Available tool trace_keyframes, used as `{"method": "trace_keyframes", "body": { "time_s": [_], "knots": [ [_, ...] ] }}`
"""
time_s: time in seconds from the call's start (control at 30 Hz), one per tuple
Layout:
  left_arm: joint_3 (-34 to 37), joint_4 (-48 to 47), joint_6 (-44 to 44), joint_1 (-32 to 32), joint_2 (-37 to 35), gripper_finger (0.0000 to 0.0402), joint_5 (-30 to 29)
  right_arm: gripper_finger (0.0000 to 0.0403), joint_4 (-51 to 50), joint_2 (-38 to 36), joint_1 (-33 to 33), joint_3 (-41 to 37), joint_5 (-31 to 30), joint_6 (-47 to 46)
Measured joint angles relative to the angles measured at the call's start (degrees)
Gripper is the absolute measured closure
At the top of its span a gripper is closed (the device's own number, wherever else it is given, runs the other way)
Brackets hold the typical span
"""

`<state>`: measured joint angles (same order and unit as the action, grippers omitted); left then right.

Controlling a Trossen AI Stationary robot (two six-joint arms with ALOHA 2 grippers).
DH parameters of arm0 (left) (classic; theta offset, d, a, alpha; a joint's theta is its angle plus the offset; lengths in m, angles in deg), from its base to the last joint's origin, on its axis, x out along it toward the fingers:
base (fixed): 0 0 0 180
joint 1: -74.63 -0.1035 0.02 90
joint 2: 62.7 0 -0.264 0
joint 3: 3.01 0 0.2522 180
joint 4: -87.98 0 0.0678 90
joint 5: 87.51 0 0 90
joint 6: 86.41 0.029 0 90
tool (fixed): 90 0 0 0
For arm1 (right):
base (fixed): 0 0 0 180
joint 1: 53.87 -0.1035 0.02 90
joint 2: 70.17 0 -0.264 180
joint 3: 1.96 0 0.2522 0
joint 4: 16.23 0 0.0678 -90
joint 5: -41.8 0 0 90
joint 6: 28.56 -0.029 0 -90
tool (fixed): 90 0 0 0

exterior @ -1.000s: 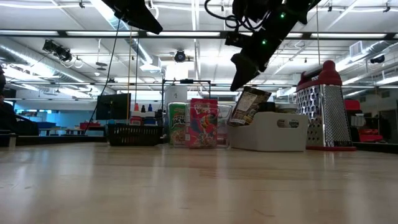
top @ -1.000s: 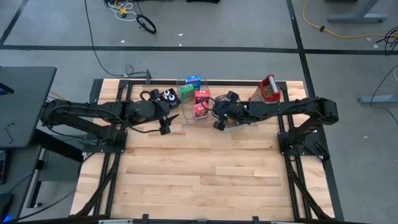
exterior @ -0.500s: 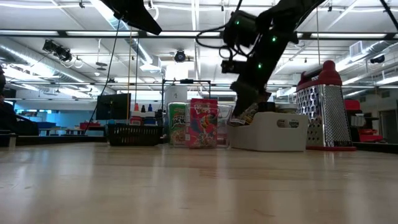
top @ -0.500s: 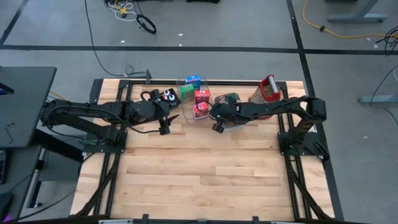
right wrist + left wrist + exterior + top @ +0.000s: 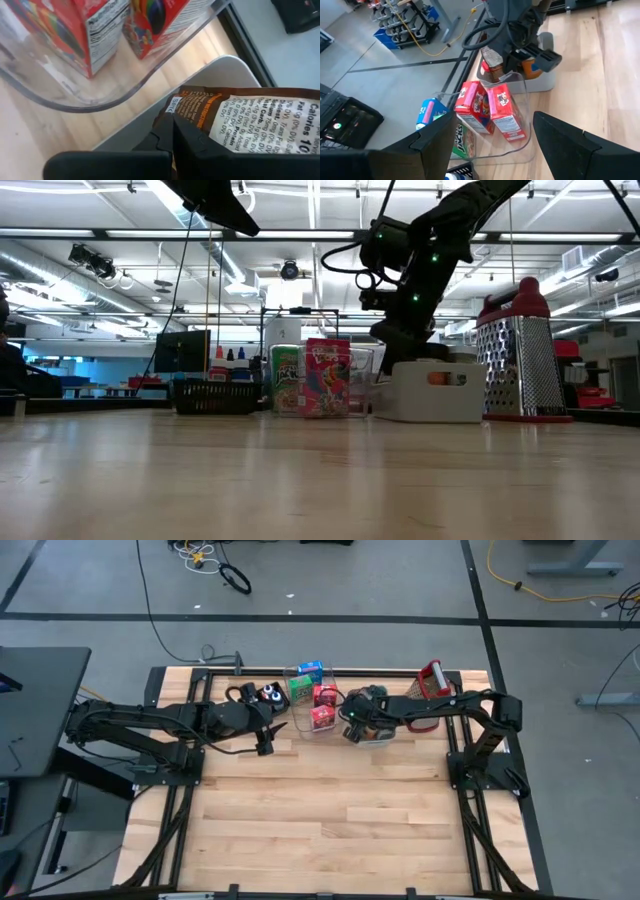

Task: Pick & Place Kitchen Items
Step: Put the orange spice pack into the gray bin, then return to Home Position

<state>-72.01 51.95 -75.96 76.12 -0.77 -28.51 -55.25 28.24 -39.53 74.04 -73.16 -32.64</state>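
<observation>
Reaching down into the grey-white bin (image 5: 430,392) near the far edge of the tabletop (image 5: 320,810), the right gripper (image 5: 352,727) had its fingers (image 5: 192,145) clenched on a brown packet (image 5: 250,120) printed with a nutrition label. The right wrist view showed the packet pinched at its edge between the two dark fingers, its long axis running away from the fingertips across the bin's pale rim; which end was its top could not be told. In the left wrist view the same packet (image 5: 492,59) stood roughly upright inside the bin, beside an orange item (image 5: 534,69) also lying there.

Just beside the bin, toward the left arm, sat a clear tray (image 5: 520,130) holding two red boxes (image 5: 490,107), both upright with their long axes vertical and their printed faces turned toward the near edge in the low view. A green box (image 5: 299,690) and a blue box (image 5: 311,670) stood behind them near the far edge. The metal grater (image 5: 519,355) with a red handle stood upright toward the far right corner, close to the bin.

The left gripper (image 5: 268,730) hovered above the tabletop near a black basket (image 5: 211,396), its fingers (image 5: 427,145) spread apart and released, holding nothing.
</observation>
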Motion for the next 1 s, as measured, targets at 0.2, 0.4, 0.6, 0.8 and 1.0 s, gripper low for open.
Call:
{"method": "trace_keyframes", "body": {
  "time_s": [0.2,0.4,0.6,0.8,1.0],
  "knots": [
    [0.00,0.02,-0.04,0.02,0.00,0.0132,-0.42,0.0399,-0.13,0.00,-0.04,0.00,0.38,1.14],
    [0.00,0.04,-0.14,0.01,0.01,0.0132,-0.46,0.0385,2.50,-0.25,-0.73,0.00,0.40,4.86],
    [0.00,0.19,-0.93,0.02,0.00,0.0132,-0.51,0.0379,4.50,-3.51,-1.90,0.00,0.40,6.49],
    [0.00,1.20,-5.06,0.02,-1.13,0.0132,-0.36,0.0393,4.08,-11.65,-4.23,0.00,-0.82,6.02],
    [0.00,0.57,-4.58,0.02,-8.71,0.0132,0.55,0.0395,3.17,-21.68,-9.04,0.00,1.98,7.57]
  ]
}}
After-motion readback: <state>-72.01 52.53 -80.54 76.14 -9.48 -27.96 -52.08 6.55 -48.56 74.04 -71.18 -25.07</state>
